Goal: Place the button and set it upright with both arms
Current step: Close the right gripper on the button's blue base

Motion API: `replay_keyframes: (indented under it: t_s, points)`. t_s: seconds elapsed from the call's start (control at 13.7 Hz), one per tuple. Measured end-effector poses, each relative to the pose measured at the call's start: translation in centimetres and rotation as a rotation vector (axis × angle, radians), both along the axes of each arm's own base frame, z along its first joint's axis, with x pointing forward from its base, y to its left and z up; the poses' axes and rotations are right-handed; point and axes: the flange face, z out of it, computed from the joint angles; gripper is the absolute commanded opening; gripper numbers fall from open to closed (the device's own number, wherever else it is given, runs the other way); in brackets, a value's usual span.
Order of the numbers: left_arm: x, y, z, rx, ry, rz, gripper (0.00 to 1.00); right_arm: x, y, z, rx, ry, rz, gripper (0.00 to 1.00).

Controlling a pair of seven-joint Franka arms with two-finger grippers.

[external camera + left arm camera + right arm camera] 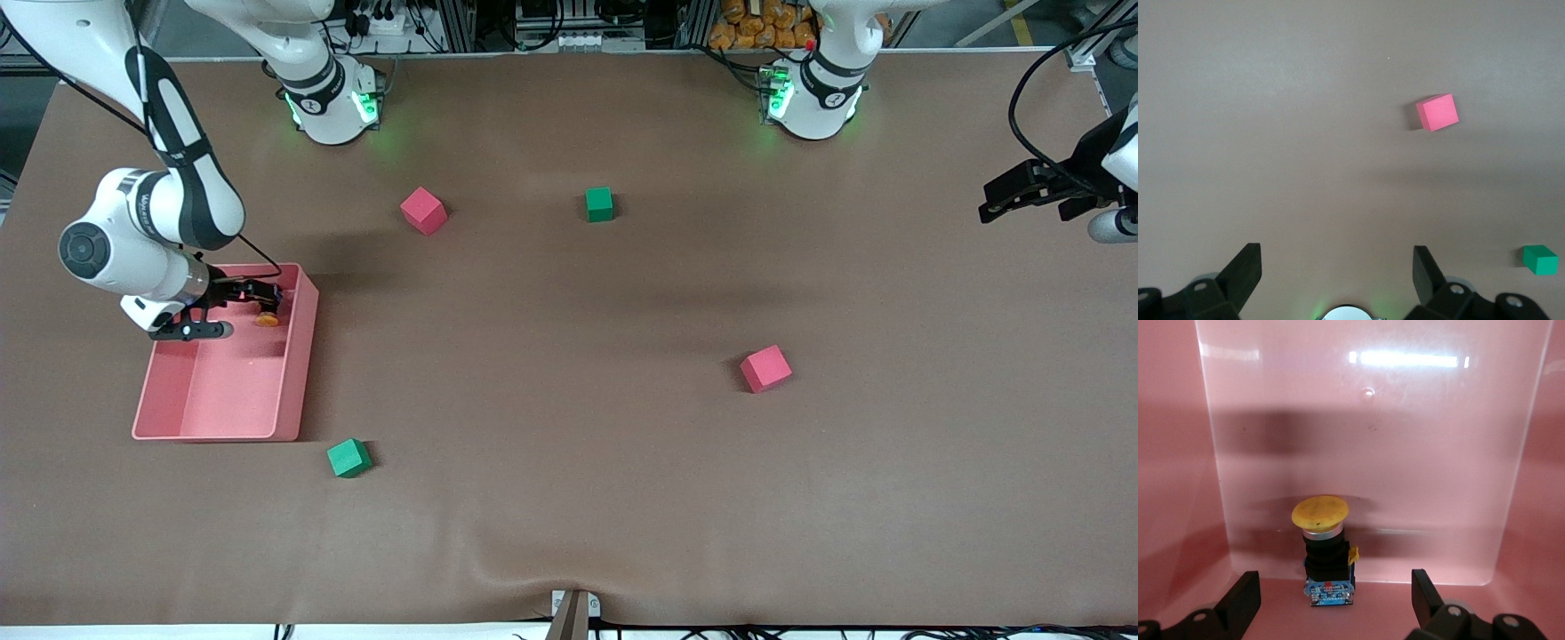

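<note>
Both claws released | right claw in pink tray by button | left claw waits over table

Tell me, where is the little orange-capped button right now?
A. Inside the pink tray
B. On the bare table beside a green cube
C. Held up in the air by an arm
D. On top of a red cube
A: the button sits on the floor of the pink tray, between the open fingers of the right gripper, which do not touch it.
</note>
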Motion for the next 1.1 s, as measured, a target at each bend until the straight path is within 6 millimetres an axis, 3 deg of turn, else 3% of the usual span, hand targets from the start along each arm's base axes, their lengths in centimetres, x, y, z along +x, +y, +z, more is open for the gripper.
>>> replay_keyframes:
  t_s: [0.58,0.66,0.73,0.8,1.1]
  points:
    - [-0.1,0.2,0.0,0.0,0.009,0.003,1.0,-0.6,0.1,-5.2,-0.005,0.018,0.004,1.0]
    - [-0.1,0.2,0.0,0.0,0.009,0.004,1.0,-0.9,0.1,-5.8,-0.004,0.032,0.004,0.81]
    - [-0.1,0.2,0.0,0.0,0.009,0.004,1.0,-1.1,0.1,-6.1,-0.003,0.037,0.004,0.42]
    - [-0.1,0.2,0.0,0.0,0.009,0.004,1.0,-1.1,0.2,-6.0,-0.003,0.037,0.005,0.19]
    - [-0.1,0.2,0.0,0.0,0.009,0.004,1.0,-1.2,0.5,-5.8,-0.001,0.044,0.01,0.0]
